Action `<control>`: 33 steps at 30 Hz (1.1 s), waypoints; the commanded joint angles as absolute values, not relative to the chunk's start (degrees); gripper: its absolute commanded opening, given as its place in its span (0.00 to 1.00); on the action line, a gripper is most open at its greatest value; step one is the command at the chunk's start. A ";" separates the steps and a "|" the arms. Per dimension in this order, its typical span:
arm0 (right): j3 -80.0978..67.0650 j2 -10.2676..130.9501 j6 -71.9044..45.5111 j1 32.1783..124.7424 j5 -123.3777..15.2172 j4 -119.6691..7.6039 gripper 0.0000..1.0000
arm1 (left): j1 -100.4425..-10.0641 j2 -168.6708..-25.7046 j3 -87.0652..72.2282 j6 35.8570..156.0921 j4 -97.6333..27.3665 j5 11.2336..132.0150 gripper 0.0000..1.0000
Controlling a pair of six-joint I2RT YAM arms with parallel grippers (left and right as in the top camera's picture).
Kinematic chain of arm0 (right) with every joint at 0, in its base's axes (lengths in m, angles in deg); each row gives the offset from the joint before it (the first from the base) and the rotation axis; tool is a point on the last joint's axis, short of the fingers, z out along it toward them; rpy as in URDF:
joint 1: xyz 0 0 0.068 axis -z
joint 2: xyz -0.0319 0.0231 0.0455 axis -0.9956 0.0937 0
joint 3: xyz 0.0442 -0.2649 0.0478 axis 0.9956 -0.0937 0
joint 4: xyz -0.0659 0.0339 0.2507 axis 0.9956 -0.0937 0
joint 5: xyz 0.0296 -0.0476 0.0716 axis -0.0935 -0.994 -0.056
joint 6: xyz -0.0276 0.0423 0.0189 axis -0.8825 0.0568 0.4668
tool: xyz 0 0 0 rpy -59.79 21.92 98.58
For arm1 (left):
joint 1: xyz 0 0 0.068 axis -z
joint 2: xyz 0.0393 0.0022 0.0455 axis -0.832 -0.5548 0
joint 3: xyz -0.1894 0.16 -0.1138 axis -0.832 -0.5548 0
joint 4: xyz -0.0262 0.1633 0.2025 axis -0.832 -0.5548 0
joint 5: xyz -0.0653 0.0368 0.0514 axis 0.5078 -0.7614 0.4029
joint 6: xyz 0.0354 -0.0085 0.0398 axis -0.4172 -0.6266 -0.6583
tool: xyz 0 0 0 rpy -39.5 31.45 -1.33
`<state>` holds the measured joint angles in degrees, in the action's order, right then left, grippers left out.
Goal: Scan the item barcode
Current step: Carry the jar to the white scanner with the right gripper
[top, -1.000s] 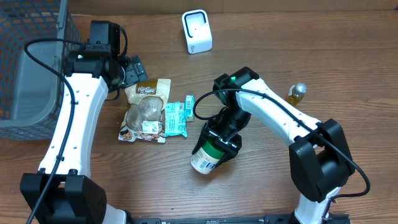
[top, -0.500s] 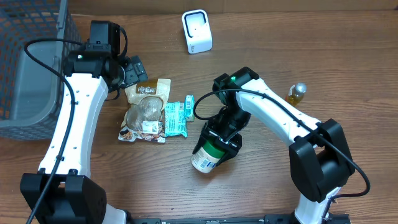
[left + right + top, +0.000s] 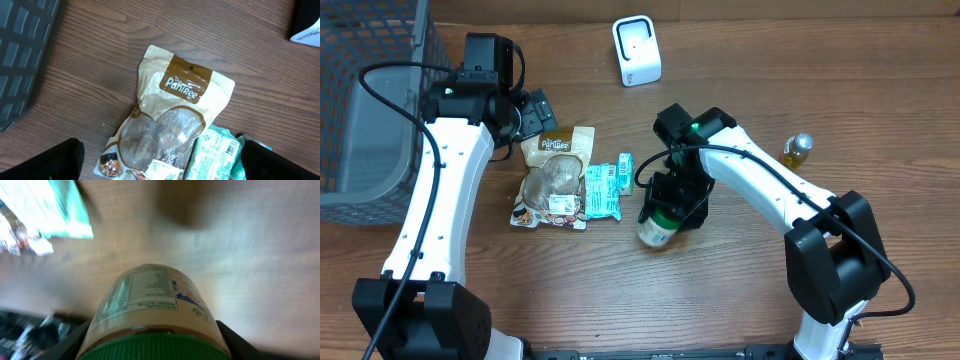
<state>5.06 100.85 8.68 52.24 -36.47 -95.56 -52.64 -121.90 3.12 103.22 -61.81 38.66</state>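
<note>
Two hands are in view. Right hand point(image 3: 672, 200) is pinching the jar point(image 3: 657, 228) near its green lid point(image 3: 150, 347), with one finger on each side. The jar is over the middle of the worktop point(image 3: 740, 290), just beside the teal packet point(image 3: 603, 190) and well apart from the white scanner point(image 3: 636, 50). Whether the jar touches the worktop cannot be told. Left hand point(image 3: 532, 108) is spread wide above the brown pouch point(image 3: 170, 120), holding nothing.

Soft even light; table point(image 3: 250, 240) blurred behind jar point(image 3: 150, 300) (right wrist).
</note>
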 commanded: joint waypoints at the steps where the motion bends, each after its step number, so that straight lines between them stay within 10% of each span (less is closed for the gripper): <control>1: 6.30 100.59 8.38 52.20 -43.84 -90.97 0.35 | -52.53 -121.55 3.82 103.02 -61.81 38.29 0.99; 21: 38.13 100.59 -10.70 60.70 -51.21 -99.89 0.25 | -52.53 -121.55 3.82 103.05 -61.81 38.29 1.00; 33: 38.76 106.54 -11.10 59.83 -61.06 -76.98 0.24 | -52.53 -121.55 3.82 103.02 -61.81 38.27 0.99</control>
<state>38.00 103.15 -10.68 59.85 -57.09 -80.85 -52.64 -121.90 3.12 103.22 -61.81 38.66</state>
